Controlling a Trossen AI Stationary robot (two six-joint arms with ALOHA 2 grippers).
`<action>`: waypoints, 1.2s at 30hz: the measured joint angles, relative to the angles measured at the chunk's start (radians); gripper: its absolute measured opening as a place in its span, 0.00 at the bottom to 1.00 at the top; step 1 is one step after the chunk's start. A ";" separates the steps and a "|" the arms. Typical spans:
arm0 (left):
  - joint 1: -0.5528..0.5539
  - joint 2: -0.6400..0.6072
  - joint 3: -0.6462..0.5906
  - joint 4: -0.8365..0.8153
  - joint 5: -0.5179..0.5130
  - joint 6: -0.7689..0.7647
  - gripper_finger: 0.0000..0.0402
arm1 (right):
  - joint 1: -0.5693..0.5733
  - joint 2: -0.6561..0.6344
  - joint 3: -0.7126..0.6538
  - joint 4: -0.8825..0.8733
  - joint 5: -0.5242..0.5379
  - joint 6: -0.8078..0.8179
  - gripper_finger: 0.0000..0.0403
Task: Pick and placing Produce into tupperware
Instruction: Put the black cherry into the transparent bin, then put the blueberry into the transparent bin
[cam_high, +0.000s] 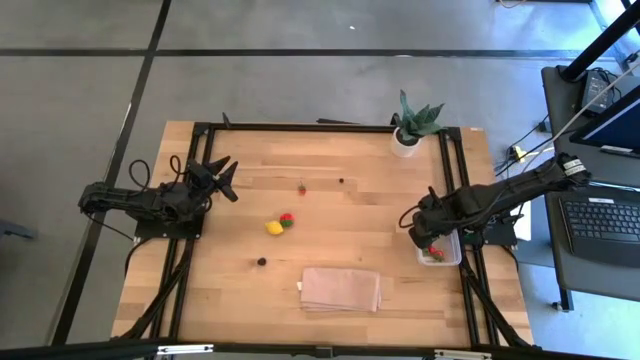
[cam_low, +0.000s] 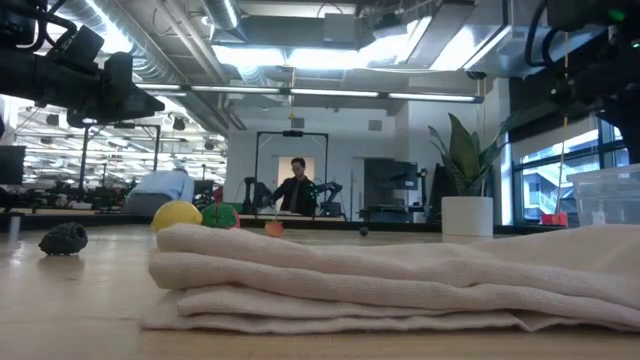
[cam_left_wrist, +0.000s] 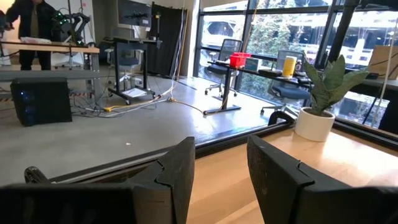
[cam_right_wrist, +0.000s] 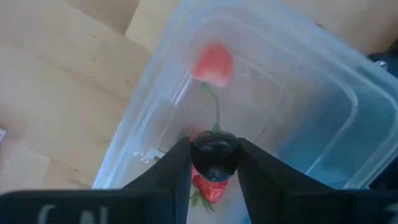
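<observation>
The right tool (cam_right_wrist: 214, 163) is clenched on a dark berry (cam_right_wrist: 214, 155) over the clear tupperware (cam_right_wrist: 323, 124), above a strawberry (cam_right_wrist: 210, 185). Small, light and probably slick, it suits this pinch across the middle. The left tool (cam_left_wrist: 221, 171) hangs released near the surface's far left edge.

We see the clear tupperware (cam_high: 441, 252) at the table's right edge, red pieces (cam_right_wrist: 212, 65) inside and a dark berry (cam_right_wrist: 214, 154) above it — yellow piece (cam_high: 273, 227) touching a red-and-green one (cam_high: 287, 219) mid-table, dark berry (cam_high: 262, 261) nearby.
</observation>
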 joint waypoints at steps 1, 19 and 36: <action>0.000 0.000 0.000 0.000 0.000 0.000 0.35 | 0.000 -0.001 -0.001 0.001 0.000 0.002 0.29; 0.000 0.000 0.000 0.000 0.000 0.000 0.35 | 0.000 -0.002 -0.001 0.048 -0.160 0.006 0.51; 0.000 0.000 0.000 0.000 0.000 0.001 0.35 | -0.145 0.014 0.194 0.348 0.035 -0.192 0.66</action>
